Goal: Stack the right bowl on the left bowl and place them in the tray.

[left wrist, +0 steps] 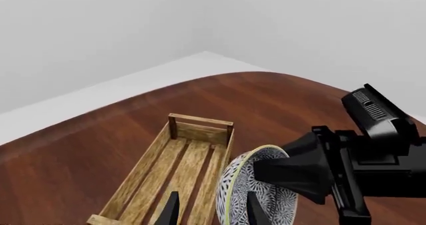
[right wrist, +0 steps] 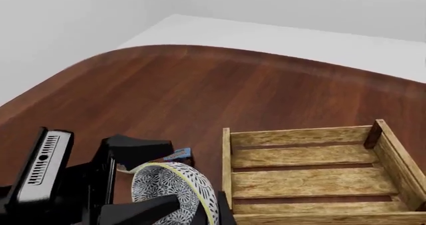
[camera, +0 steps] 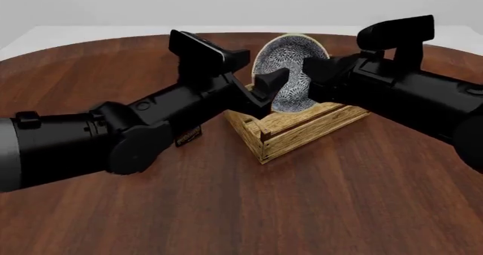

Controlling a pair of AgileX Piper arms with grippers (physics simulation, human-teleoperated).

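I have the patterned bowl pinched between my two grippers and tipped up on edge above the near end of the tray; whether it is one bowl or the two already nested I cannot tell, since only one rim shows. My left gripper is clamped on the bowl's rim from one side and my right gripper grips it from the opposite side, as the left wrist view confirms with the bowl between my fingers. As I judge it, the job now is to bring both arms down together over the tray, levelling the bowl so its foot meets the slats flat, then open both grippers evenly. The tray's near wall and corner posts sit just under the rim, so I should clear them before lowering. A small blue-and-red box lies beside the tray, behind my left gripper, out of the path.
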